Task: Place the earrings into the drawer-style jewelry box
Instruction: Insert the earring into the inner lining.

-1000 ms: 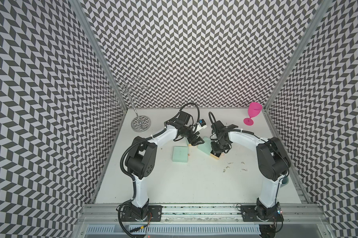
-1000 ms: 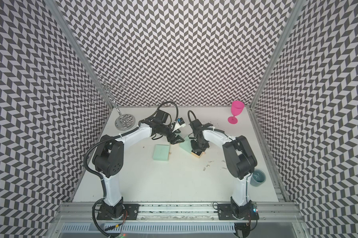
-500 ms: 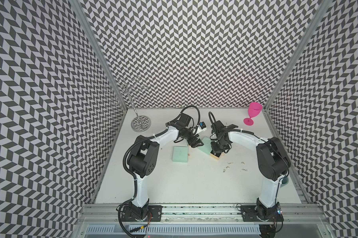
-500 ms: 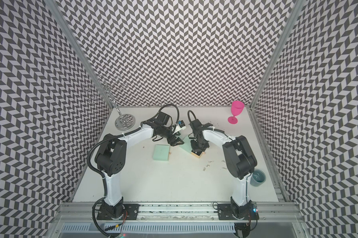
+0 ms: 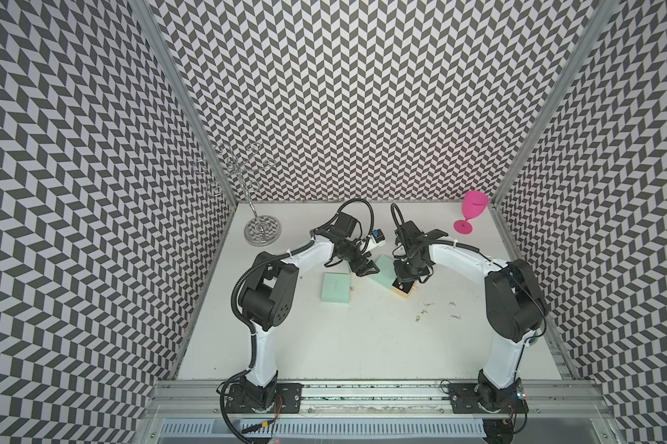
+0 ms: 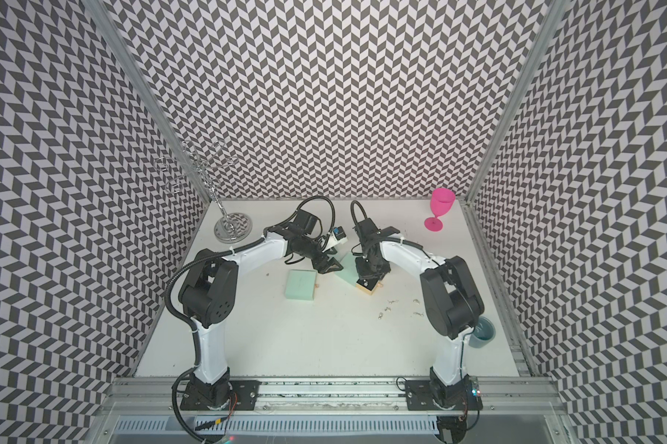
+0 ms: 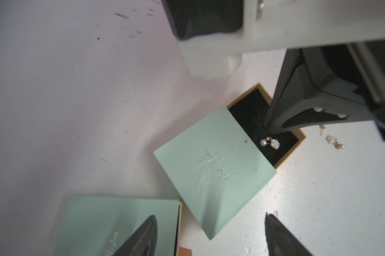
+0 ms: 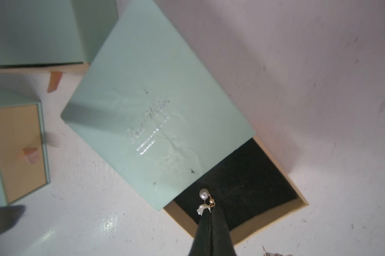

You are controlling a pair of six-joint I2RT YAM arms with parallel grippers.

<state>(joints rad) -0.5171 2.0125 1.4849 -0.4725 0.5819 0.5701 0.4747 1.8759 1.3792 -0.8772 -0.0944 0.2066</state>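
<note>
The jewelry box is a mint sleeve [image 5: 382, 271] [image 8: 156, 99] with its tan drawer [image 5: 403, 289] [image 7: 249, 106] pulled out, showing black lining [image 8: 249, 184]. My right gripper [image 8: 210, 209] [image 5: 401, 275] is shut on a pearl-and-flower earring [image 8: 204, 202] [image 7: 269, 143], which hangs just over the lining near the sleeve's edge. Several loose earrings [image 5: 428, 305] [image 6: 416, 301] [image 7: 334, 141] lie on the table to the right of the drawer. My left gripper [image 5: 364, 269] [image 7: 209, 235] hovers open and empty beside the sleeve's other end.
A second mint box [image 5: 335, 288] [image 7: 111, 221] lies shut just left of the jewelry box, under my left gripper's finger. A chrome wire stand [image 5: 262, 230] occupies the back left corner, a pink goblet [image 5: 470, 215] the back right. A teal cup [image 6: 483, 332] sits behind the right arm.
My left gripper has drifted slightly toward the jewelry box and its jaws have narrowed a little. The right gripper has shifted slightly over the drawer.
</note>
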